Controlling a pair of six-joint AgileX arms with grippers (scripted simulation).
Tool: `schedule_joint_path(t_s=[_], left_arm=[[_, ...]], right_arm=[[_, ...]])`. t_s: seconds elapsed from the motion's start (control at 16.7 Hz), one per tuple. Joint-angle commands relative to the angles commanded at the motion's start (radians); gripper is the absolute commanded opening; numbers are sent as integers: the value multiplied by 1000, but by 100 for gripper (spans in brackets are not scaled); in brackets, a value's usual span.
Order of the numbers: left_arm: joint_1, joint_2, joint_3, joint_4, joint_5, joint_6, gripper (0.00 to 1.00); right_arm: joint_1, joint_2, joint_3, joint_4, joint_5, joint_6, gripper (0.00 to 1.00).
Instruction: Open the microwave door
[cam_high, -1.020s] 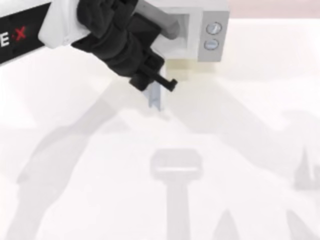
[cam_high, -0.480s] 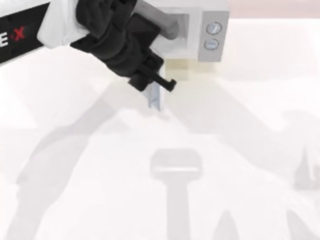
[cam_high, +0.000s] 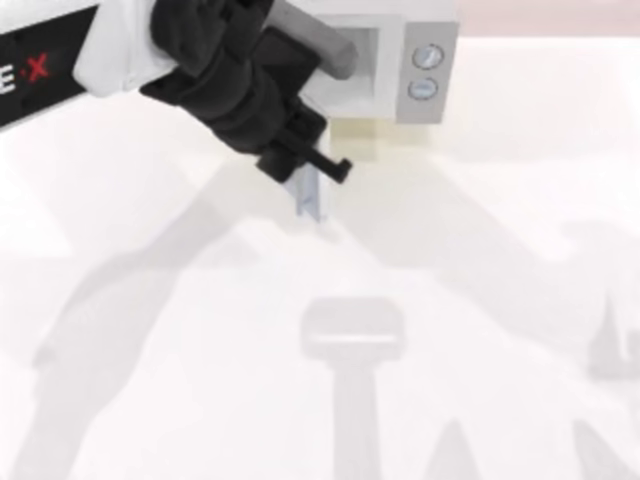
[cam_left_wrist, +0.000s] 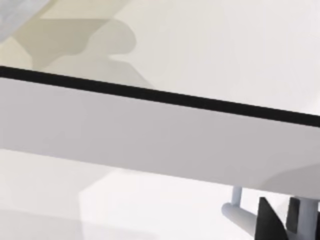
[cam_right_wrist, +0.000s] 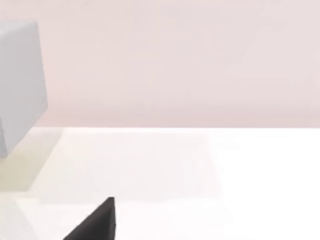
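The microwave (cam_high: 400, 45) stands at the table's far edge, its pale interior showing. The microwave door (cam_high: 308, 198) is swung out toward the table's middle and shows edge-on in the top view. In the left wrist view the door (cam_left_wrist: 150, 130) is a broad grey band with a black edge. My left gripper (cam_high: 318, 165) reaches down from the upper left and is shut on the door's slim handle (cam_left_wrist: 240, 216), which runs between its dark fingers (cam_left_wrist: 270, 225). My right gripper (cam_right_wrist: 100, 222) is out of the top view and hangs apart from the microwave (cam_right_wrist: 20, 85).
Two round knobs (cam_high: 428, 57) sit on the control panel right of the opening. My left arm (cam_high: 230, 80) covers the microwave's left part. A pink wall (cam_right_wrist: 175, 65) rises behind the table (cam_high: 450, 330).
My left gripper and the door's free edge have crept slightly to the left, swinging the door a little wider. The right arm has not moved.
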Motion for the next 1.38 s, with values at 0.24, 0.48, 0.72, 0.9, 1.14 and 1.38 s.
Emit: schedule_joint_path(t_s=[0.24,0.48,0.72,0.9,1.14,1.38], left_arm=[[0,0,0,0,0,0,0],[0,0,0,0,0,0,0],[8,-8,-11,-4,22,30,0],[38,-31,-31,-12,59,106,0],[60,-43,-50,-21,86,160,0],[60,-43,-50,-21,86,160,0]], right_arm=[[0,0,0,0,0,0,100],[0,0,0,0,0,0,100],[0,0,0,0,0,0,100],[0,0,0,0,0,0,100],[0,0,0,0,0,0,100],[0,0,0,0,0,0,100]])
